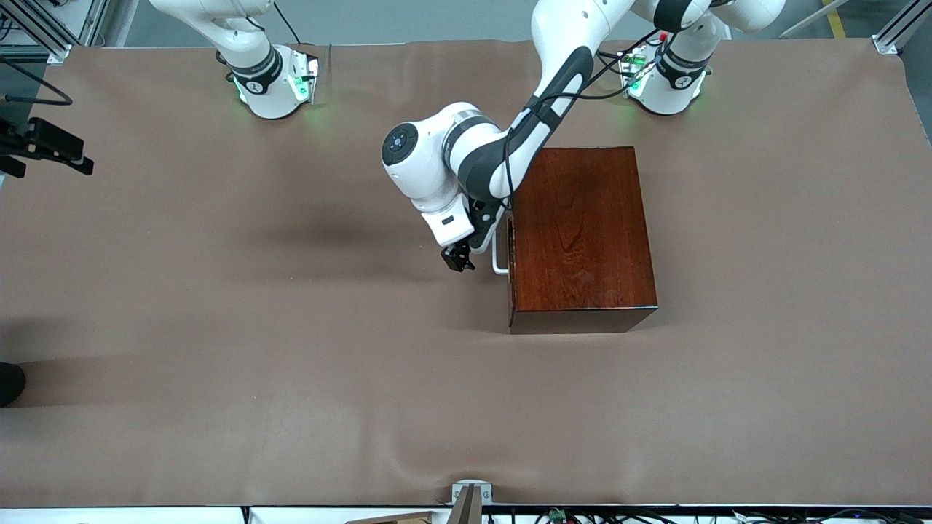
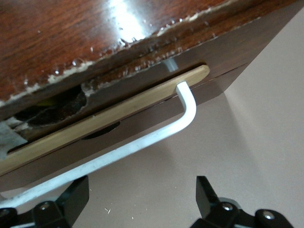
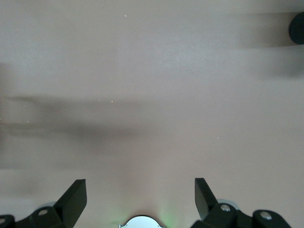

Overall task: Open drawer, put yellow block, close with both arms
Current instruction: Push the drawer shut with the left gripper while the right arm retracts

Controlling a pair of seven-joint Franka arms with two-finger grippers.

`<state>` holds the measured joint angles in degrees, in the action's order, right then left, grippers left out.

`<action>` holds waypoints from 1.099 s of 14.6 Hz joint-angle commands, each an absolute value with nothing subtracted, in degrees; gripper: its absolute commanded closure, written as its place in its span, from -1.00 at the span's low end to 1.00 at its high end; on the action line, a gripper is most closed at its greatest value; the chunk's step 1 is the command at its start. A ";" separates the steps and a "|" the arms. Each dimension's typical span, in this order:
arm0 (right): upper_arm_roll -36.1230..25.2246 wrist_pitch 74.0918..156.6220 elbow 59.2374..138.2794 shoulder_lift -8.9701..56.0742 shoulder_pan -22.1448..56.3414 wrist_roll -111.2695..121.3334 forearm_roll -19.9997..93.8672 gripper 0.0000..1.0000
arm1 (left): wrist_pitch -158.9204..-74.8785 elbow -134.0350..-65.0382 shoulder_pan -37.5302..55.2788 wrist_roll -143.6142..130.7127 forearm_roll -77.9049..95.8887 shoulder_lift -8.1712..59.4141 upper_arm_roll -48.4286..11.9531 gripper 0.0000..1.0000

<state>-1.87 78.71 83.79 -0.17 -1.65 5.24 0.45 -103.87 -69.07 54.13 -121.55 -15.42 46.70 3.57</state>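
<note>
Starting at the right arm's end of the desk point(image 1: 218, 349): the right arm waits up by its base, and its wrist view shows the right pincer point(image 3: 140, 197) spread wide over bare desk, holding nothing.

Moving across, the left arm reaches out from its base and brings the left pincer point(image 1: 459, 258) low, just in front of the drawer point(image 2: 109, 126). In its wrist view we see both fingers point(image 2: 71, 197) parted wide and empty, with the white handle point(image 1: 499, 256) running between us and the drawer front, not yet gripped.

Next along, the box point(image 1: 580, 233). The drawer looks all but closed, only a sliver of pale wood showing at the gap. We can't find the yellow block anywhere on the desk; a faint yellow speck in the dark gap may be it, but we can't tell.

Our read: the step in hand is either grasping the handle or finishing the close. To do it well, we'd centre the bar between the fingers, square the wrist to the drawer front, and move straight along the drawer's travel so the tray doesn't jam or drag the box.
</note>
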 commanded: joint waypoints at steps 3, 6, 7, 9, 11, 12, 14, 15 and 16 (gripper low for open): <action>-1.23 81.12 86.40 -2.72 -2.29 6.15 -0.08 -1.00 | -101.87 -69.17 54.14 -121.56 -15.91 45.79 3.96 -1.00; -1.14 81.74 86.48 -2.72 -2.11 6.07 -0.70 -1.00 | -102.56 -68.73 54.14 -120.51 -15.91 44.91 3.69 -1.00; -0.97 81.74 86.66 -2.72 -2.02 5.89 -1.66 -1.00 | -103.00 -68.38 54.14 -118.84 -15.82 44.22 3.69 -1.00; -1.05 81.91 86.57 -2.72 -2.11 5.89 -1.93 -1.00 | -105.46 -67.85 53.97 -115.76 -15.65 43.25 3.43 -1.00; -1.05 81.83 86.57 -2.72 -2.11 5.89 -1.93 -1.00 | -105.56 -67.94 53.01 -112.17 -15.38 40.09 3.34 -1.00; -1.05 81.91 86.57 -2.64 -2.20 5.98 -1.93 -1.00 | -105.47 -68.20 52.65 -109.63 -15.12 37.73 3.60 -1.00; -1.05 81.91 86.48 -2.64 -2.11 5.89 -1.93 -1.00 | -104.86 -68.73 50.90 -102.44 -14.77 34.03 3.52 -1.00; -1.05 81.74 86.48 -2.64 -2.11 5.80 -1.85 -1.00 | -104.07 -69.95 50.02 -96.65 -14.50 31.58 3.52 -1.00; -1.05 81.74 86.48 -2.64 -2.20 5.71 -1.85 -1.00 | -102.76 -70.13 48.97 -91.11 -13.63 30.33 3.43 -1.00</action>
<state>-1.66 81.11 84.80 -0.95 -1.65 5.29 -0.79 -104.49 -67.38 50.93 -100.30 -15.20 34.82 3.74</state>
